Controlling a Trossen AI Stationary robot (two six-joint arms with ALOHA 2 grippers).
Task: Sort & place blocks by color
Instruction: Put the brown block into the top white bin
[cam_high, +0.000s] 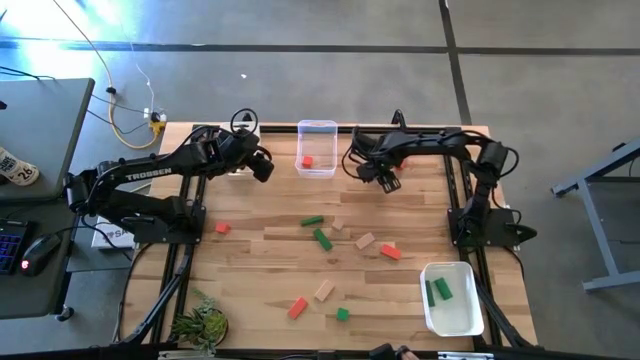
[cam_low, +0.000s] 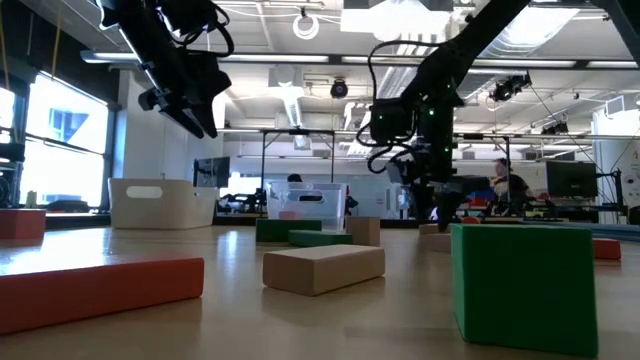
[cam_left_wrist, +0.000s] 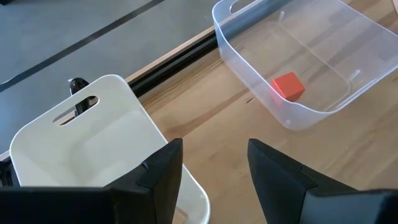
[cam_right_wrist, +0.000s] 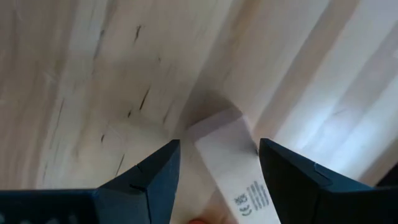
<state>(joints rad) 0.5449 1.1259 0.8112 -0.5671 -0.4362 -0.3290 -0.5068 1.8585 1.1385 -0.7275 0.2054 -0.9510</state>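
Observation:
Loose blocks lie flat on the table's middle and near part: green ones, red ones, plain wood ones. One red cube sits on the floor of the clear tub. Two green blocks lie in the white tub at the near right. My left gripper hangs open and empty between a second white tub and the clear tub. My right gripper is open, low over a plain wood block right of the clear tub.
A plain wood block with a printed face lies between my right fingers. A small plant stands at the near left corner. Black frame rails run along both table sides. Bare wood lies between the far tubs and the scattered blocks.

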